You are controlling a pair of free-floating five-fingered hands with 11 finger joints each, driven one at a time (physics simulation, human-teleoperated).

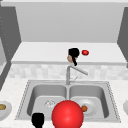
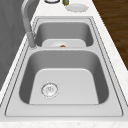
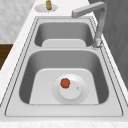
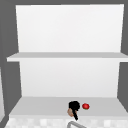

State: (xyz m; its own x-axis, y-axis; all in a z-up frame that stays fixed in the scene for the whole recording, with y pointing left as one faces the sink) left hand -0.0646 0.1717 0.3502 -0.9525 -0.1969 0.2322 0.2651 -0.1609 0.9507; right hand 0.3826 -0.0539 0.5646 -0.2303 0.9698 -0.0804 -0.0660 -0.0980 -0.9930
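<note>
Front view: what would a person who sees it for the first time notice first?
Probably the big red ball, low in the picture before the double sink. Next, the right hand up at the shelf, holding something brownish beside a small red fruit. The left hand shows at the bottom edge.

Two matte black hands, right hand [image 1: 74,53] and left hand [image 1: 38,119], seemingly glove-smooth.
</note>
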